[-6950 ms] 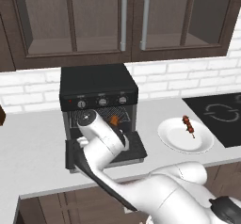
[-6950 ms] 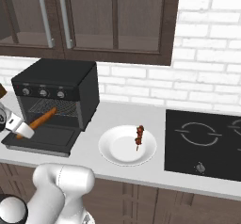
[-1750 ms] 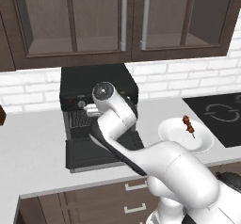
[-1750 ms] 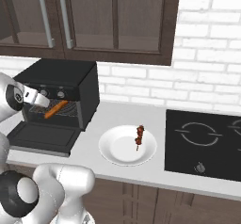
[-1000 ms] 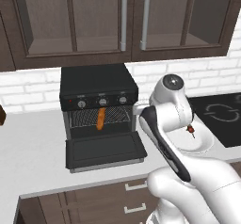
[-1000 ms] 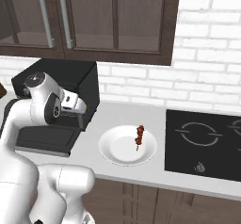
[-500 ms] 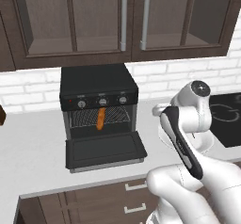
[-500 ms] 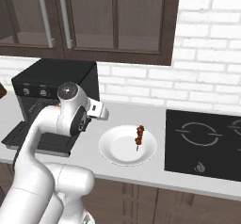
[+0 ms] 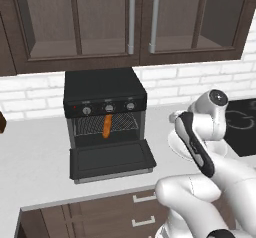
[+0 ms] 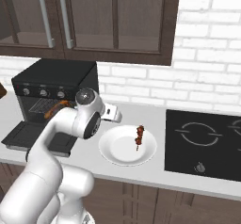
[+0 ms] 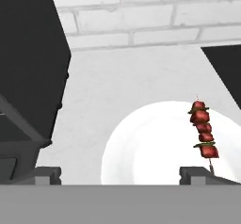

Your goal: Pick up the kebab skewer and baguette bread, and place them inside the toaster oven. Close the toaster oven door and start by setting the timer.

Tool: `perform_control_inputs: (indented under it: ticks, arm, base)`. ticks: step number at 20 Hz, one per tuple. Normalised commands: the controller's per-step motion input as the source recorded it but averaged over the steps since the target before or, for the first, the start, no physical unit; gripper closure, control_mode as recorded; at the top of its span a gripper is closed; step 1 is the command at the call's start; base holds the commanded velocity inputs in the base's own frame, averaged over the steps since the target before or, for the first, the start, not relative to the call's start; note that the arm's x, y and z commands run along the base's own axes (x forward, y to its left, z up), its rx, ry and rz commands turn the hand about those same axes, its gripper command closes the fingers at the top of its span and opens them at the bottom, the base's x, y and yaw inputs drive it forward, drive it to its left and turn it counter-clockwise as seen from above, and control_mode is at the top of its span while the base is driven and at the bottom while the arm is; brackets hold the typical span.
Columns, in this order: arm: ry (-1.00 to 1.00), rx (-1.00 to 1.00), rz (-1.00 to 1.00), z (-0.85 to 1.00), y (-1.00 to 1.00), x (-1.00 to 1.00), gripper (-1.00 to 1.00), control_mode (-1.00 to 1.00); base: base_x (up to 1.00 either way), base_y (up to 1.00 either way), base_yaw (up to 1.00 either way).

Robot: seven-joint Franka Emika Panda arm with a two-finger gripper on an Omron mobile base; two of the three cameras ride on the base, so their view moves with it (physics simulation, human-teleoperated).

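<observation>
Right now your gripper [image 11: 120, 173] hangs with its jaws spread wide and nothing between them, well above the left edge of the white plate [image 11: 141, 157]. You see the kebab skewer [image 11: 203, 134] lying on that plate's right side. Farther left, the toaster oven [image 9: 105, 89] stands with its door [image 9: 112, 159] dropped flat, the baguette bread [image 9: 106, 126] on the rack inside.

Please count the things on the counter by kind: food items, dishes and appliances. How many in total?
Food items: 2, the red-brown kebab skewer and the orange-brown baguette bread.
Dishes: 1, the round white plate.
Appliances: 2, the black toaster oven and the black cooktop.
Total: 5.
</observation>
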Motion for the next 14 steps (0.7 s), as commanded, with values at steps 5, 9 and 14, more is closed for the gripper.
perform_control_inputs:
  ticks: [5,9,14]
  arm:
    - [0.00,0.00,0.00,-0.24,-0.77,0.01,-1.00,-1.00]
    - [0.00,0.00,0.00,-0.36,-0.71,0.00,-1.00,-1.00]
    - [0.00,-0.04,0.00,-0.43,-0.50,0.00,-1.00,-1.00]
  base:
    - [0.00,0.00,0.00]
    - [0.00,0.00,0.00]
    - [0.00,0.00,0.00]
